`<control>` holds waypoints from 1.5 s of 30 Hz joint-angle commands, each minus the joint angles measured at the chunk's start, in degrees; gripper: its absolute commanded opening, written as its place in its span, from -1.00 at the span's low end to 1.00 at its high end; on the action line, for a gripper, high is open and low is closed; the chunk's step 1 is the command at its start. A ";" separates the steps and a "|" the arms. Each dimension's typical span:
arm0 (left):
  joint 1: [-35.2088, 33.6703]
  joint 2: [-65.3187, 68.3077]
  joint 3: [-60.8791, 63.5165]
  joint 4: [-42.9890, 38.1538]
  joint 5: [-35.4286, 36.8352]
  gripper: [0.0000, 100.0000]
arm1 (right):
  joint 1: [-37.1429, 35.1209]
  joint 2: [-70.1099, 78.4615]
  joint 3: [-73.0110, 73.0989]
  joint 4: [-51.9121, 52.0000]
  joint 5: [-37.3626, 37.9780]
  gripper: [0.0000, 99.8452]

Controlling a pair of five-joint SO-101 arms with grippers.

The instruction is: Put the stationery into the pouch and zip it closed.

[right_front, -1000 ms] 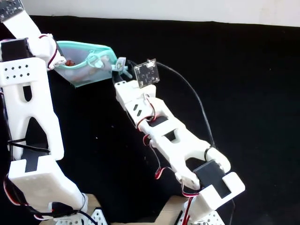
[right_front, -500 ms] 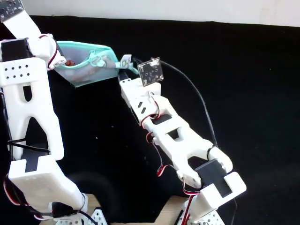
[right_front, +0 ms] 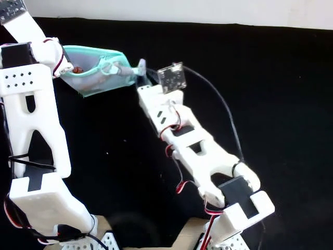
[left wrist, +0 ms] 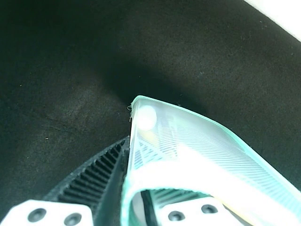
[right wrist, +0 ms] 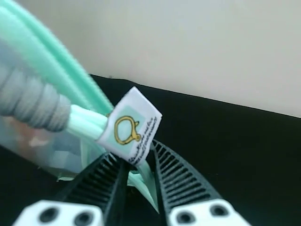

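Pouch [right_front: 96, 70]: far left, its left end clamped in left gripper [left wrist: 130, 165], likely as an anchor. Tab [right wrist: 134, 127]: at the pouch's right end, pinched by right gripper [right wrist: 136, 165], probably to draw the zip.

One pouch [right_front: 96, 78], one zipper pull [right wrist: 89, 123], two arms [right_front: 31, 120]

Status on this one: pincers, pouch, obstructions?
Left pincer shut on pouch corner. Right pincer shut on pouch beside its tag. Nothing blocking.

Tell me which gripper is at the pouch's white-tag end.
The right gripper, jaws pinching the teal strap beside the white tag; the left gripper holds the opposite corner of the pouch.
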 commanded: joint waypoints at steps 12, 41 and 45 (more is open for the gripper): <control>-0.40 5.23 0.92 -1.32 -1.05 -0.99 | 2.51 -20.00 4.88 18.15 0.44 -0.99; -0.04 5.23 0.75 -1.14 -1.14 -0.99 | -4.88 -22.73 -57.54 93.49 0.53 -0.99; 1.54 5.14 0.75 -0.97 -1.14 -0.99 | -4.97 -22.73 -63.78 99.82 0.44 -0.99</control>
